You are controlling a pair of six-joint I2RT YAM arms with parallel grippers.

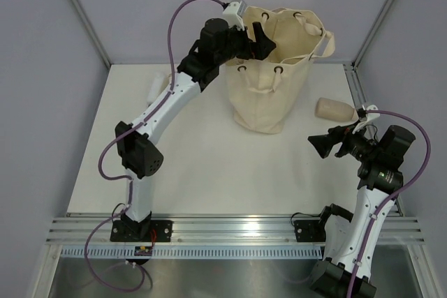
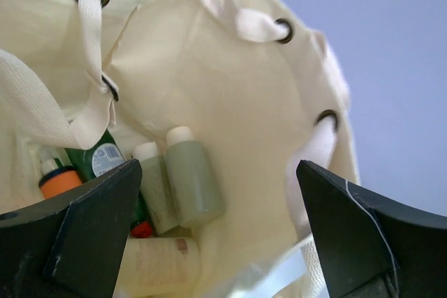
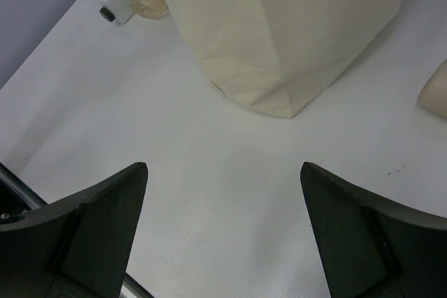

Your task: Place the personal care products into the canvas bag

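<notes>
**White tabletop (image 1: 195,165), lilac walls: left arm over the bag, three products left outside.**

At the far centre the tall cream canvas bag (image 1: 269,95) is stood upright with its mouth propped open, so that things can be dropped straight in. The left gripper (image 1: 262,41) is held over that mouth, its jaws wide apart and nothing between them; this is judged a drop position. Below it, two sage-green bottles (image 2: 195,176) are seen side by side, long axes parallel and pale caps at the same end, with a dark green labelled bottle (image 2: 101,158), an orange one (image 2: 59,181) and a cream tube (image 2: 164,263) around them. The right gripper (image 1: 323,146) is spread empty above bare table, near a peach bottle (image 1: 334,108) laid on its side, long axis left to right. A pale dark-capped bottle (image 3: 129,3) is left lying left of the bag.
</notes>
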